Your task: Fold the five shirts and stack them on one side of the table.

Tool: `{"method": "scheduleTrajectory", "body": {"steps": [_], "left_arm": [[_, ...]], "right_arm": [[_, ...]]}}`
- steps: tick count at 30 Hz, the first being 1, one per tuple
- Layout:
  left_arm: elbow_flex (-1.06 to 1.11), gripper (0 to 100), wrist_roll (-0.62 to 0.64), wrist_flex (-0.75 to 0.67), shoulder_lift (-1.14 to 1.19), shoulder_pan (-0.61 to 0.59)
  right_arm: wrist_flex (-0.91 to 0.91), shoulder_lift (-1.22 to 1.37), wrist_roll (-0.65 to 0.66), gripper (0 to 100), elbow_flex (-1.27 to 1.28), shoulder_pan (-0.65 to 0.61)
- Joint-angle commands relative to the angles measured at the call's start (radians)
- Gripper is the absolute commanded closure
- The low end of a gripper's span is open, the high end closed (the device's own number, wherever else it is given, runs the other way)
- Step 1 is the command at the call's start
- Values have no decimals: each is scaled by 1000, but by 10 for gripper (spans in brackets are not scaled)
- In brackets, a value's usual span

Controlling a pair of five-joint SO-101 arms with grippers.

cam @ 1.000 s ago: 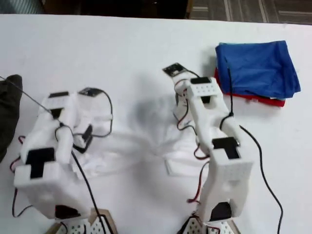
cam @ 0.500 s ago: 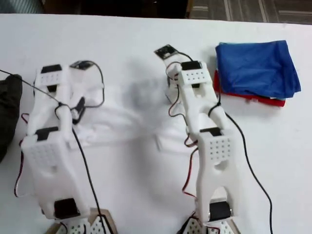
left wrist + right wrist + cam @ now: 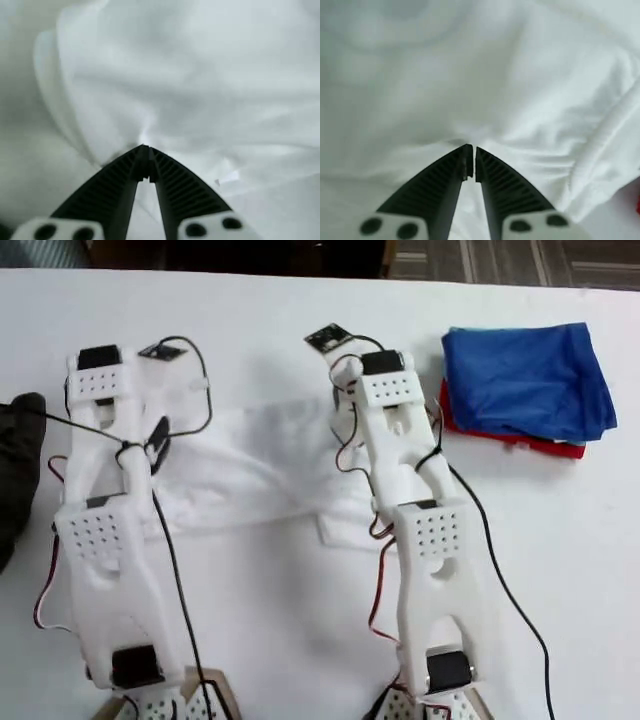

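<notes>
A white shirt (image 3: 265,465) lies stretched across the table's middle between my two arms. My left gripper (image 3: 146,162) is shut on a pinch of the white shirt (image 3: 190,85) at its left side, under the left arm (image 3: 105,430). My right gripper (image 3: 471,160) is shut on the white shirt (image 3: 470,90) at its right side, under the right arm (image 3: 385,410). A folded blue shirt (image 3: 525,375) rests on a folded red shirt (image 3: 545,445) at the right. A dark shirt (image 3: 18,465) lies bunched at the left edge.
The white table (image 3: 250,330) has free room along the far side and in front of the white shirt. Cables (image 3: 170,570) trail from both arms across the near table. The folded stack lies close to the right arm.
Both arms have stretched away from their bases toward the far side, dragging the white shirt with them. The shirt has stayed pulled out wide.
</notes>
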Motion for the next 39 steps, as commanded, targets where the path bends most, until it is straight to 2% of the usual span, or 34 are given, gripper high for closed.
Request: {"method": "scheduleTrajectory", "body": {"steps": [1, 3, 6, 14, 19, 25, 29, 35, 39], "left_arm": [[27, 973, 8, 23, -20, -18], [122, 973, 6, 11, -40, -18], [315, 973, 6, -83, -130, -20], [1052, 973, 8, -442, -660, 46], [1380, 973, 14, -646, -914, 44], [1529, 973, 9, -758, -1010, 15], [1598, 973, 9, -830, -1010, 15], [1612, 971, 14, -838, -1013, 15], [1613, 970, 14, -841, -1008, 15]], "right_arm": [[73, -19, -6, 979, -83, -10], [114, -19, -6, 979, -124, -10], [171, -19, -6, 979, -198, -12], [199, -21, -6, 979, -224, -2], [199, -93, -2, 979, -133, -12], [179, -271, 9, 979, 170, -30], [51, -380, 21, 979, 422, -41], [-196, -558, 23, 979, 878, -113], [-283, -725, 23, 979, 1128, -137]]}}
